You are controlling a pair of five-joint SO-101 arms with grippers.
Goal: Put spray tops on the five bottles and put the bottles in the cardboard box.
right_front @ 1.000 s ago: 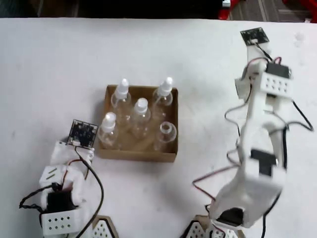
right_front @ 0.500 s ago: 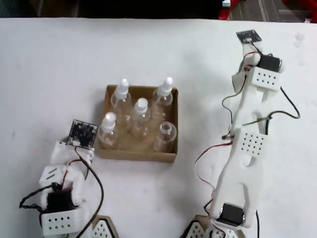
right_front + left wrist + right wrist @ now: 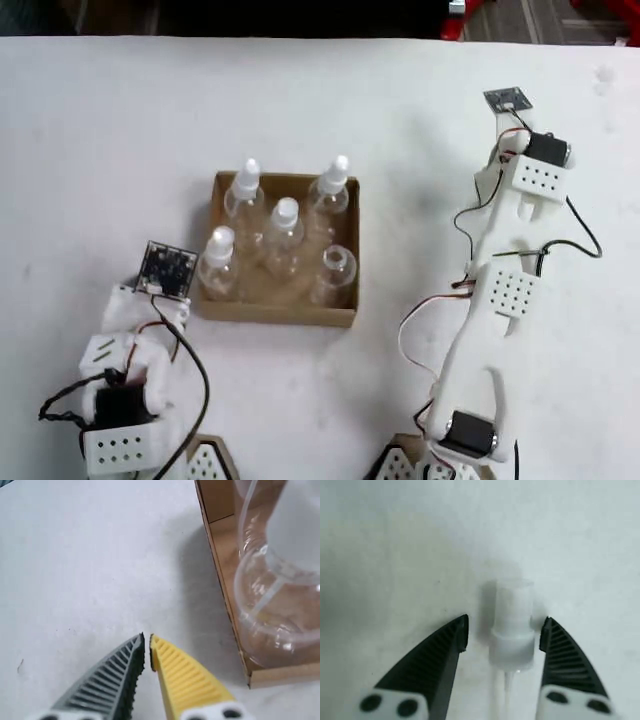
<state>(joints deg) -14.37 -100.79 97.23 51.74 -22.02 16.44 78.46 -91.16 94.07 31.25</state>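
Right tool (image 3: 505, 622): wide, one jaw on each side of a spray top (image 3: 512, 600), neither quite touching it. The spray top appears to lie flat on the tabletop (image 3: 395, 540), with its thin dip tube trailing back toward the wrist. The straddle looks set for a pinch across the collar. This arm is stretched to the far right, well apart from the box (image 3: 275, 312).

Left tool (image 3: 147, 639): narrow, tips all but meeting, holding nothing. It sits low just beside the box's near-left corner, probably parked clear of the work.

Box: four capped bottles (image 3: 285, 225) stand upright. One open bottle (image 3: 337, 265) at the near right has a bare neck.

Judgement: this is the last top. The next move calls for closing on it, lifting, carrying it left, and seating it tube-first in the bare neck.
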